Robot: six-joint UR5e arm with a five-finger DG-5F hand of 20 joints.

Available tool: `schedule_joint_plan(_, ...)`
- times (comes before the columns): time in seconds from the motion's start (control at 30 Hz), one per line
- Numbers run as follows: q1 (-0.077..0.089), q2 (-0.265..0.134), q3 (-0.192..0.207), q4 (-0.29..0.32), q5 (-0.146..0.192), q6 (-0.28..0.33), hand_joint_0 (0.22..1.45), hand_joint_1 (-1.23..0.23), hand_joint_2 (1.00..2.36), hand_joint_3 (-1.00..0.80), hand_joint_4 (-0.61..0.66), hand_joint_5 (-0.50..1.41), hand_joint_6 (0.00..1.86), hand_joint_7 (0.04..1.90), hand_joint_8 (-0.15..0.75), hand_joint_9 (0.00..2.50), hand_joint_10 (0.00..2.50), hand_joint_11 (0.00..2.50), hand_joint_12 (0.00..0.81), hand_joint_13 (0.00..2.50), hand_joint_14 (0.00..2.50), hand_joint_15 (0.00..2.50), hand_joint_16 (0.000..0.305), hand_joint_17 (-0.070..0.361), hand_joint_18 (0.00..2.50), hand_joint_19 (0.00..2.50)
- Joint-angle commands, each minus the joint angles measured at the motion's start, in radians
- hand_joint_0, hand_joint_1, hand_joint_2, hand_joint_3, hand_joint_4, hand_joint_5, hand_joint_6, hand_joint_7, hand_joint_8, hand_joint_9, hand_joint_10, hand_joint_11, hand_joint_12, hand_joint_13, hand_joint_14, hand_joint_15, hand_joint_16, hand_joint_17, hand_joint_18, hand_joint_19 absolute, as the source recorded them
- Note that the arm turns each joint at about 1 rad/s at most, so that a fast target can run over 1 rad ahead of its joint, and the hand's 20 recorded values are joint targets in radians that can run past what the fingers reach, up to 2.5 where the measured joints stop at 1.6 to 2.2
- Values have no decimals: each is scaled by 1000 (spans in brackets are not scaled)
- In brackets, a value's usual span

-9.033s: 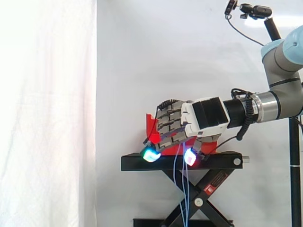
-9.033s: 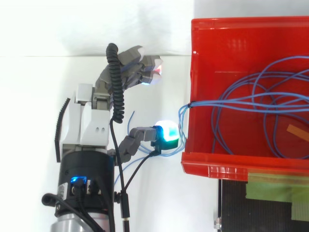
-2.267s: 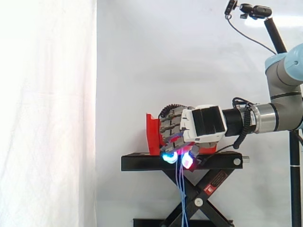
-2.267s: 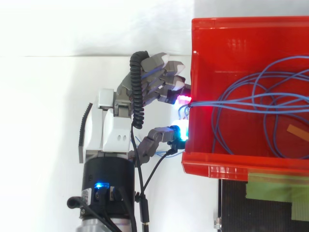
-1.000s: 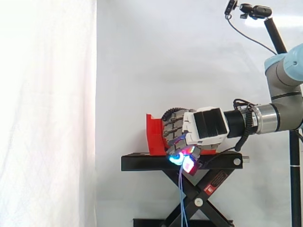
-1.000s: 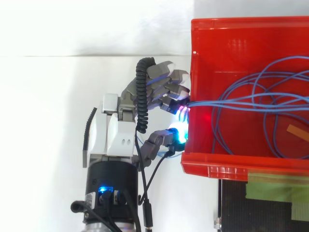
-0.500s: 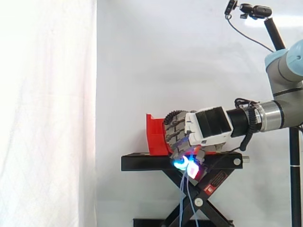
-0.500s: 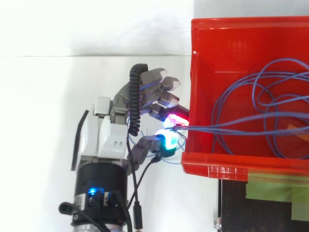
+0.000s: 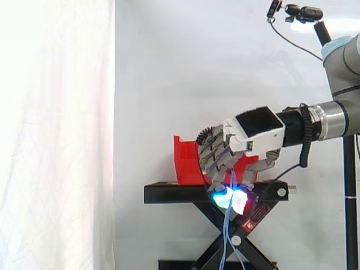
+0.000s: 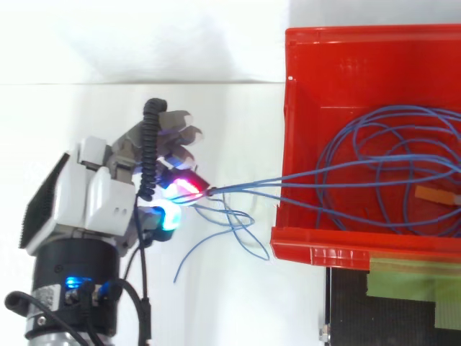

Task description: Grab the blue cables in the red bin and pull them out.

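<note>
My hand (image 10: 108, 189) is curled tight on the blue cables (image 10: 346, 176), pinching them between the red-glowing fingertips (image 10: 184, 186) and the thumb. The glow hides exactly where the strands are held. A few loose ends curl free just below the pinch, and in the side view they hang down past the black stand (image 9: 169, 194). From the pinch, the strands run taut over the left wall of the red bin (image 10: 277, 144) to loops lying inside; the picture's edge cuts off the bin's right part. From the side, my hand covers much of the bin. Half a second ago I was close against that wall; now I have drawn well away, and more cable lies outside.
</note>
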Motion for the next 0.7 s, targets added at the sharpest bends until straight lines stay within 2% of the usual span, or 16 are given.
schedule_joint_plan(0.0,25,0,0,-13,0,315,921,-739,1000,-1000,108,918,759,712,240,1005,25,881,323,835,21,568,40,89,651,479)
schedule_joint_plan(0.03,28,0,0,-19,0,337,921,-739,1000,-1000,102,918,757,713,239,1005,27,878,323,836,21,577,40,89,651,480)
schedule_joint_plan(0.1,44,11,0,-54,0,450,921,-739,1000,-1000,106,917,754,721,237,1006,28,870,324,835,21,580,40,89,652,480)
schedule_joint_plan(0.17,48,19,0,-64,0,489,921,-740,1000,-1000,102,918,755,713,235,1002,25,868,324,835,23,580,40,89,652,480)
schedule_joint_plan(0.2,56,28,0,-81,0,539,921,-740,1000,-1000,101,918,754,714,237,1001,25,867,325,837,21,579,40,89,651,479)
schedule_joint_plan(0.27,59,29,0,-88,0,552,920,-741,1000,-1000,105,918,752,716,239,1000,26,880,326,837,21,578,40,89,652,480)
schedule_joint_plan(0.47,73,29,0,-171,0,674,920,-742,1000,-1000,100,922,738,716,241,1002,25,875,325,836,21,577,40,89,652,480)
schedule_joint_plan(0.5,77,31,0,-191,0,728,920,-742,1000,-1000,100,922,737,717,238,1002,23,870,324,835,24,579,40,89,652,480)
schedule_joint_plan(0.63,85,31,0,-216,2,826,920,-743,1000,-1000,100,923,731,720,241,1002,26,882,325,835,23,576,39,89,652,482)
schedule_joint_plan(0.67,87,31,0,-223,2,886,920,-743,1000,-1000,100,923,730,721,242,1003,26,876,323,835,23,572,40,89,653,479)
